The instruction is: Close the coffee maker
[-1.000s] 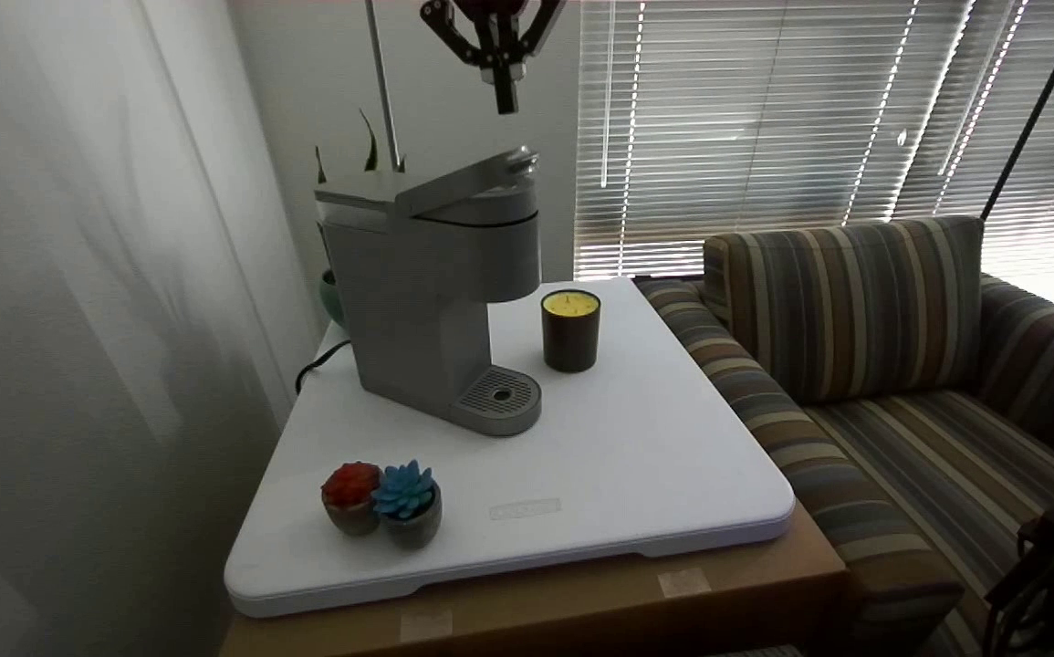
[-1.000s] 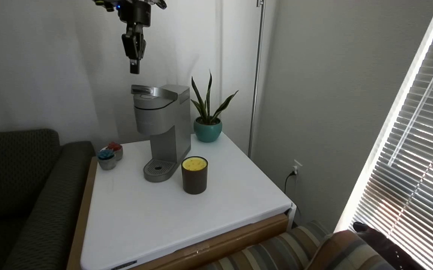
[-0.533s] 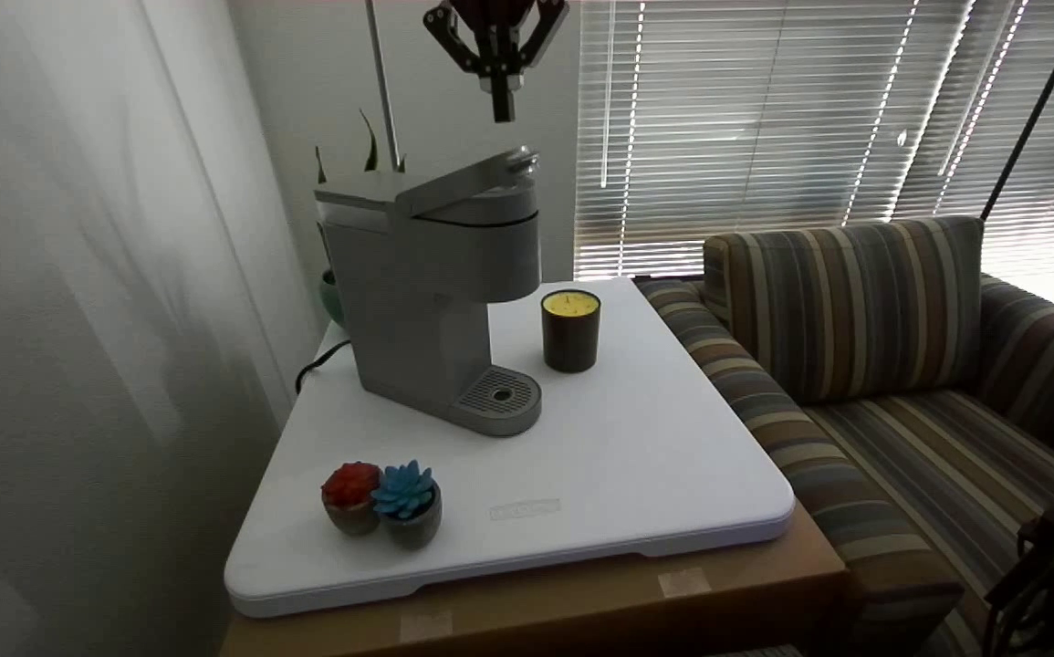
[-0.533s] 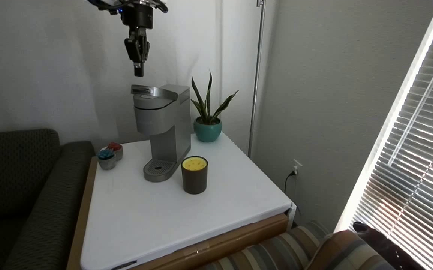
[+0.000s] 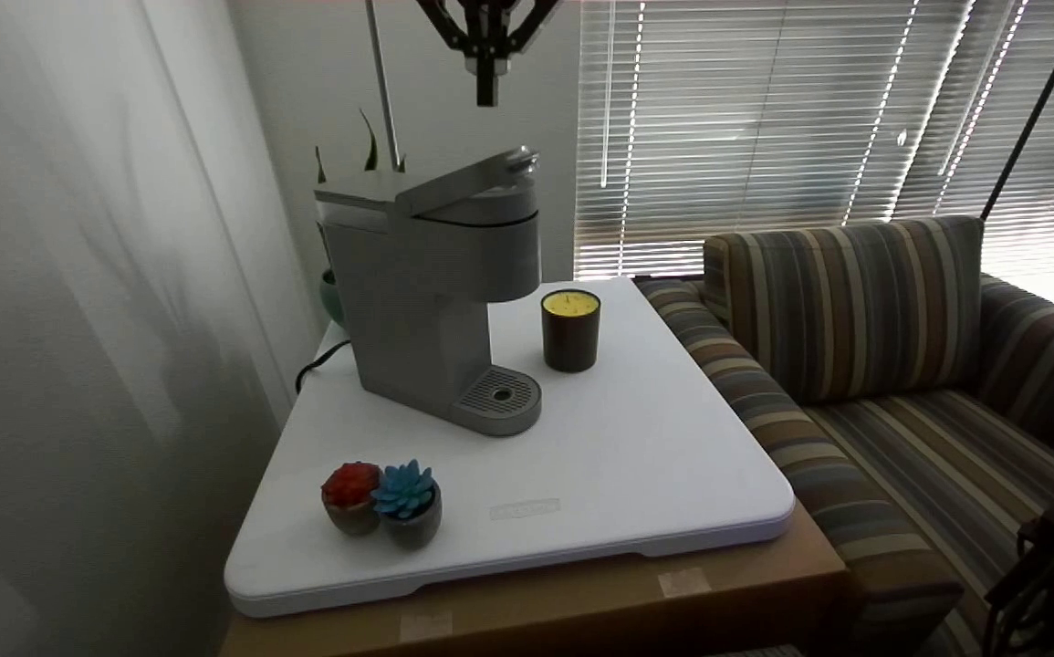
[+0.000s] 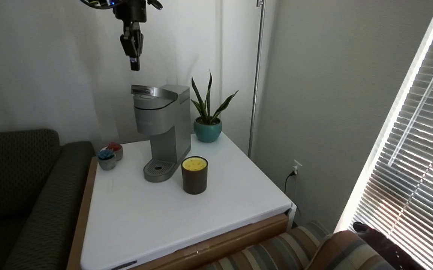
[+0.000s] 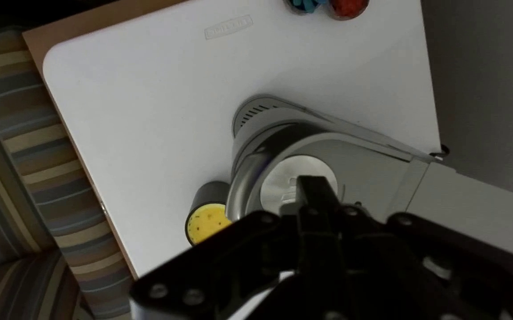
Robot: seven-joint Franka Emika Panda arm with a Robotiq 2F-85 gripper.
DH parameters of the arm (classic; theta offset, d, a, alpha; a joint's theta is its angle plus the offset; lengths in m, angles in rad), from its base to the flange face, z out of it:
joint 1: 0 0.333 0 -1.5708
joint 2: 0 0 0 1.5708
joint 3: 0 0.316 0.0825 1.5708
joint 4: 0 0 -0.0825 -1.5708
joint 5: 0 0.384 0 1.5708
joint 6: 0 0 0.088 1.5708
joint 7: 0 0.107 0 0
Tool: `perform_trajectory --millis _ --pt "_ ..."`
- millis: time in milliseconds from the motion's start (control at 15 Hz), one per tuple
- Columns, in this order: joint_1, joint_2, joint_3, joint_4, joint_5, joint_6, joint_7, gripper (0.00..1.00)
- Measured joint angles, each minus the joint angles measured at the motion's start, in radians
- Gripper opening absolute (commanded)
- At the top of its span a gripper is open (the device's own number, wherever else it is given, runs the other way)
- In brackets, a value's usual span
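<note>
In an exterior view, left to right, on a white rectangular, plastic-looking tabletop (image 5: 645, 456): item, small round grey pot with a red succulent (image 5: 350, 495); item, just beside it, small round grey pot with a spiky blue succulent (image 5: 408, 511); item, tall, boxy grey coffee maker (image 5: 422, 292), upright, its rounded grey lid (image 5: 467, 182) tilted partway up; item, my black jointed gripper (image 5: 486, 97), jaws together, nothing between them, hanging above the lid's front part, apart from it; item, dark round cup of what looks like yellow wax (image 5: 570, 336), near the grey slotted drip base (image 5: 497, 401). Hazards, as I judge them: pressing too far back could cost leverage and leave the lid unlatched; pressing off-centre on that slope could make the jaws slide; too much force might skid or tip the coffee maker; overshooting the front could knock the cup.
</note>
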Motion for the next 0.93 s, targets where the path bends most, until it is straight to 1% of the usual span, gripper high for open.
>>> perform_trajectory --millis 133,267,667,933 --pt "0.0 -0.039 0.001 -0.04 0.0 0.018 -0.048 0.01" --pt "0.0 -0.065 0.001 -0.065 0.0 0.023 -0.061 0.01" --pt "-0.001 -0.072 0.004 -0.083 -0.004 0.03 -0.062 0.0" --pt "-0.003 -0.072 0.016 -0.083 -0.027 0.029 -0.026 0.0"
